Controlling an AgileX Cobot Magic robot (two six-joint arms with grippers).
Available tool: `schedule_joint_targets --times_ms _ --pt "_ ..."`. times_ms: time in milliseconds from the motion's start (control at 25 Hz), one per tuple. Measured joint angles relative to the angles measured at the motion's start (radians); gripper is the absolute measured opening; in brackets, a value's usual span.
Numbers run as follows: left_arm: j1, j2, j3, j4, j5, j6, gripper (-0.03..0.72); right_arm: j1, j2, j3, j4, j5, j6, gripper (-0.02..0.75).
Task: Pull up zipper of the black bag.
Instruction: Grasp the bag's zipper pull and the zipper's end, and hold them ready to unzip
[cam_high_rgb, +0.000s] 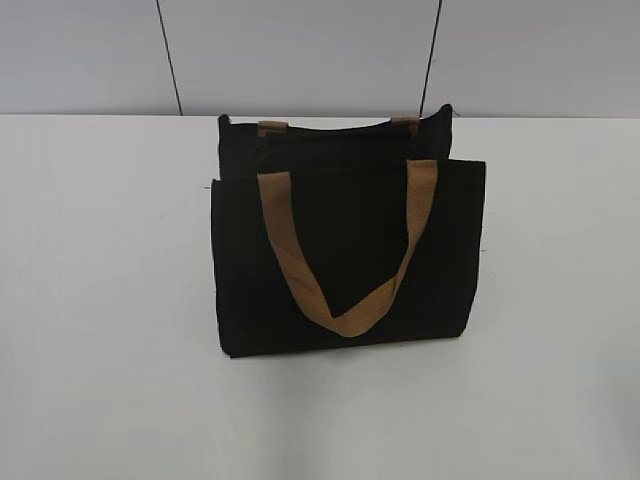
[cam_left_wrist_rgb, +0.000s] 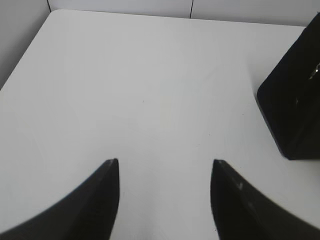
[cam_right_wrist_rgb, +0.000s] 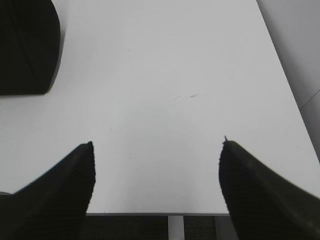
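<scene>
Both claws are sitting nearest the lenses, spread wide and gripping nothing. Left claw (cam_left_wrist_rgb: 165, 172) is hanging over bare table (cam_left_wrist_rgb: 150, 90) on the left side, fingers well apart. Right claw (cam_right_wrist_rgb: 157, 150) is hovering over the table's near right edge, fingers apart too, a dark gap showing below that edge.

Bag (cam_high_rgb: 350, 245) is standing upright mid-table, toward the far edge, front pocket panel facing the exterior camera. One tan handle (cam_high_rgb: 345, 260) is drooping down over the front; stubs of the back handle are peeking above the top.

Zipper (cam_high_rgb: 340, 128) is running along the top edge, I'm guessing, but it's only a dark line from here. I'm not making out the pull, or whether the zip is open or closed. In the left wrist view a tiny silvery glint is showing on the bag's end, maybe the pull, not sure.

Progress: nothing started, I'm judging. Neither claw is touching the bag. Still left: steadying the bag, pinching the pull, running it along the top.
</scene>
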Motion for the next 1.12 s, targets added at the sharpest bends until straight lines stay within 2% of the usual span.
schedule_joint_targets --times_ms 1120 --pt "0.000 0.000 -0.003 0.000 -0.002 0.000 0.434 0.000 0.000 0.000 0.000 0.000 0.000 0.587"
